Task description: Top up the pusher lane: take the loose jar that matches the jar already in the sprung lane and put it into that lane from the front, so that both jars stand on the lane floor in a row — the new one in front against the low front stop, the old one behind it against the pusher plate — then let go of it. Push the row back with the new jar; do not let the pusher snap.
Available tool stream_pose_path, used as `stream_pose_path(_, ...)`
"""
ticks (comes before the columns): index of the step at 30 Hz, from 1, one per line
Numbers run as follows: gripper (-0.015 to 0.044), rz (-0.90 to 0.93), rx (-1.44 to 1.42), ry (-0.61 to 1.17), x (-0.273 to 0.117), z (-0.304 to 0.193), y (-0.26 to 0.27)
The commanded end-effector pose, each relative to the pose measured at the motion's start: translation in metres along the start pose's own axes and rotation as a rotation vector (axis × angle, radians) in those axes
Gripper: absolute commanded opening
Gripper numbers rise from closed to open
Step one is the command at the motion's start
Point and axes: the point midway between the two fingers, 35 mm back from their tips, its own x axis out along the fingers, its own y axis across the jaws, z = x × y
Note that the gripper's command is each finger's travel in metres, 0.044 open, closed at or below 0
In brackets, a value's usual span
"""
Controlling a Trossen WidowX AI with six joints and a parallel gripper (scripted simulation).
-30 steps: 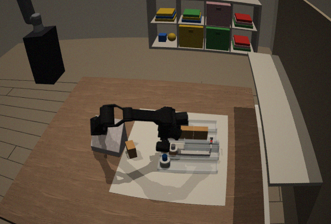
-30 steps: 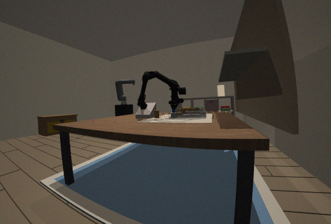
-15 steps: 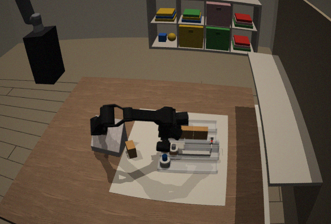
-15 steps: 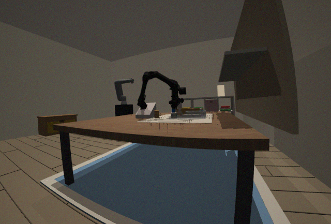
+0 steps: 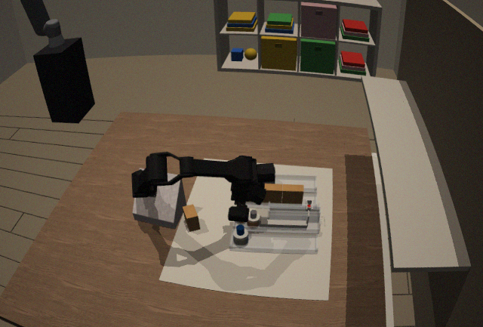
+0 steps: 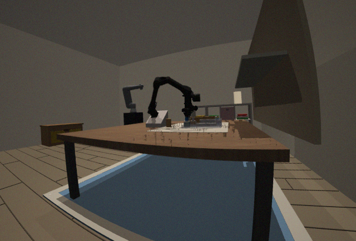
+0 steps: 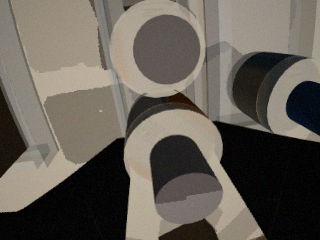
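Jar (image 5: pixel 253 218) (image 7: pixel 157 50) in lane (gripper (image 5: pixel 238 214) (image 7: pixel 168 138) beside)

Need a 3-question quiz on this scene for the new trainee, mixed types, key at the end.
1. True or false: the jaws are closed on a grey-capped jar.
2. Which colour is the cap of the jar in the lane beside the sprung one? A) red B) blue C) green
3. Fill in: the loose orange-brown block stands between the grey sloped stand and the clear ____.

Key: 1 true; 2 B; 3 lanes
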Motion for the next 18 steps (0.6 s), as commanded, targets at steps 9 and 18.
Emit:
stream_pose_path(9,0.0000,-0.002,0.017,-0.030,-0.0046,0.0097,-0.0013)
stream_pose_path(18,0.0000,-0.002,0.017,-0.030,-0.0046,0.0109,-0.0014)
